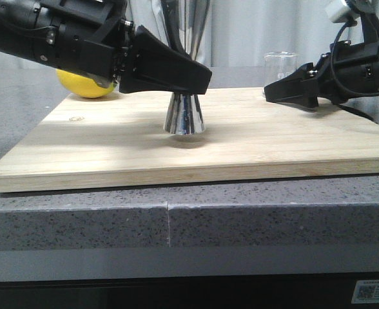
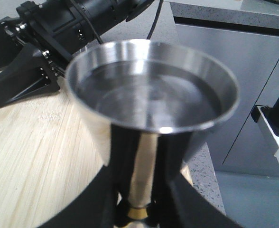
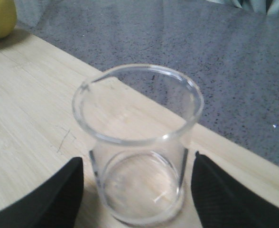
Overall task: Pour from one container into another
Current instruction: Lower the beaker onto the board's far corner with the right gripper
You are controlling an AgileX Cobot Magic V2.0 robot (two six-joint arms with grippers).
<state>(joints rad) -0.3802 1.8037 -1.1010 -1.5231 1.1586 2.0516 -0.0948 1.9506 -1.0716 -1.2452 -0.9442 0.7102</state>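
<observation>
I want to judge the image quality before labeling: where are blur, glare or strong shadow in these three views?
Front view: sharp; bright backlight behind, the jigger casts a soft shadow on the board. Left wrist view: the jigger's rim is soft and close, with small glints; the background is sharper. Right wrist view: the beaker is slightly blurred, its marks hard to read.

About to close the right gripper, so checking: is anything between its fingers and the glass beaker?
Nothing visible: the beaker stands between the right gripper's open fingers, with only bare board in the gaps.
</observation>
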